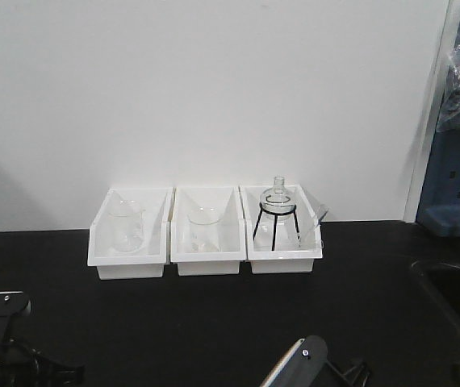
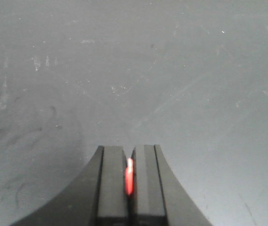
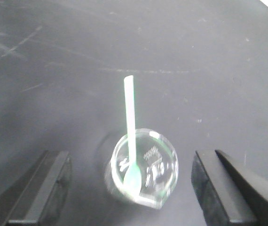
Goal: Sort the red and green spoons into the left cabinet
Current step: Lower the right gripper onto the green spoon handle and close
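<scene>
Front view: three white bins [image 1: 206, 260] stand in a row on the black tabletop [image 1: 214, 330] against a white wall. Two hold clear beakers and the right one holds a round flask [image 1: 278, 199] on a black tripod. Parts of both grippers show at the bottom edge.

Left wrist view: the left gripper [image 2: 129, 153] is clenched on the red spoon [image 2: 129, 181], a thin red sliver pinched between its pads above the scratched dark surface.

Right wrist view: the right gripper [image 3: 129, 157] is spread wide and touches nothing. Between its fingers a small glass beaker [image 3: 164, 172] holds the green spoon [image 3: 130, 117], bowl down and handle leaning out. The beaker's white printing is too blurred to read.
</scene>
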Robot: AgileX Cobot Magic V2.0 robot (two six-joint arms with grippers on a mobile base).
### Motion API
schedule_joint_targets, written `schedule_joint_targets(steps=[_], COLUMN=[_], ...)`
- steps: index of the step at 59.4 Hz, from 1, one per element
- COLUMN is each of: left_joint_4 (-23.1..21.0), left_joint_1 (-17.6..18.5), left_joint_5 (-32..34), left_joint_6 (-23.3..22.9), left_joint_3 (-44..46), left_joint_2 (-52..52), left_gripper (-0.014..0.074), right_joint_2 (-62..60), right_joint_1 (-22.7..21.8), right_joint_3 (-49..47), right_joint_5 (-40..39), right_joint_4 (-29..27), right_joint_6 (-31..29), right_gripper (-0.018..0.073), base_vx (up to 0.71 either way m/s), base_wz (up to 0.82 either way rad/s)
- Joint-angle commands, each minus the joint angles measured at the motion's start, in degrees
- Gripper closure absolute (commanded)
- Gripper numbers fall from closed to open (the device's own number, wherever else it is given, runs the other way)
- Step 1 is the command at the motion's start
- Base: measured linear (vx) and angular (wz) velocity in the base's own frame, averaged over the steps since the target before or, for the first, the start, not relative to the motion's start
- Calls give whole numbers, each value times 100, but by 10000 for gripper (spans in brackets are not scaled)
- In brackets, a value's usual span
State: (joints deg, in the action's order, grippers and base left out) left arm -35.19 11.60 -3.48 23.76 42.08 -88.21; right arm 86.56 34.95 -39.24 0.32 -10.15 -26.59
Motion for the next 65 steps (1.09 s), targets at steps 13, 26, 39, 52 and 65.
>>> schedule_joint_targets(steps=[13,26,39,52,65], left_joint_4=[-45,-45,-45,-39,-39], left_joint_1=[46,46,46,46,46], left_joint_5=[254,254,254,254,254], left_joint_6=[-16,-16,-1,-2,-2], left_joint_3=[161,161,161,161,161], left_joint_2=[203,203,203,197,197], left_gripper=[603,603,603,603,603], right_joint_2=[125,364,637,897,1089], right_joint_1=[1,1,1,1,-9], right_joint_3=[-184,-184,-184,-184,-184], right_joint_5=[-1127,-1614,-2057,-2610,-2651], right_joint_4=[11,271,1193,2087,2141], right_joint_6=[178,698,1642,2559,2620], right_gripper=[-6,8,41,102,286], base_vx=[0,0,0,0,0], base_wz=[0,0,0,0,0])
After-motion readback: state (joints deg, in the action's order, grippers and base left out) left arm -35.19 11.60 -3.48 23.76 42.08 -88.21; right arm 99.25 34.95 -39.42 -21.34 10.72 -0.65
